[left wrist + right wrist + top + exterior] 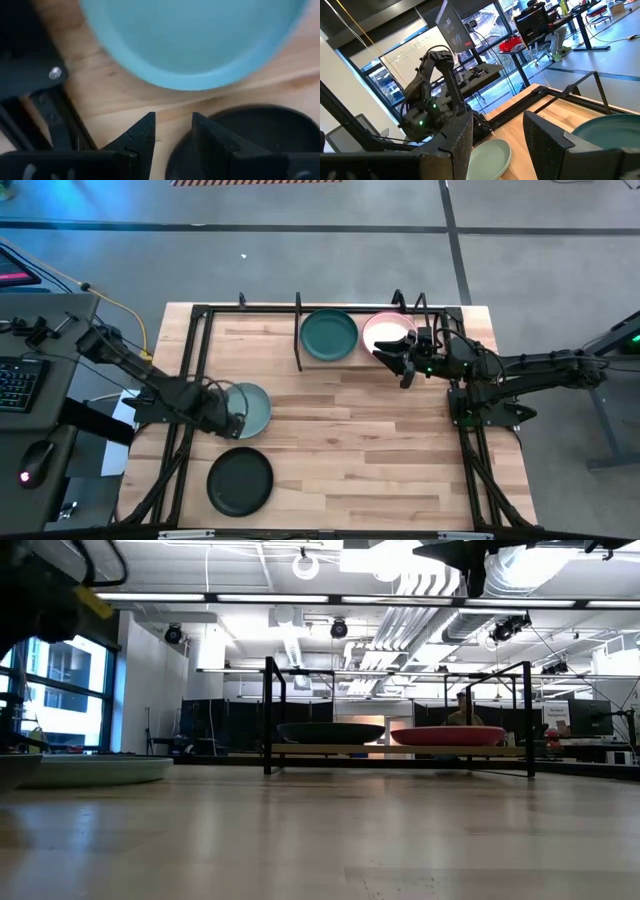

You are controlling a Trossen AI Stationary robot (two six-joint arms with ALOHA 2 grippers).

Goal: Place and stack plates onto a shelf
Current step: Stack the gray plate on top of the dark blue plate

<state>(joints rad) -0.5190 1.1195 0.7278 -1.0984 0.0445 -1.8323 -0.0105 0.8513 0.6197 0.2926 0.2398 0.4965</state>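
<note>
A black plate (240,481) lay nearest the front edge of the table (350,450), on the left side. Just behind it sat the pale green plate (250,409), with the left gripper (236,423) over its near rim, fingers (141,141) slightly apart and holding nothing. Farther back, on the shelf (262,332) along the far edge, the dark teal plate (329,335) rested beside the cream-pink plate (388,333); from table height the right-hand dish showed a red-pink underside, so whether a magenta plate lay beneath could not be told. The right gripper (396,356) hovered at the near rim of the pink plate, its fingers (452,145) spread and empty.
</note>
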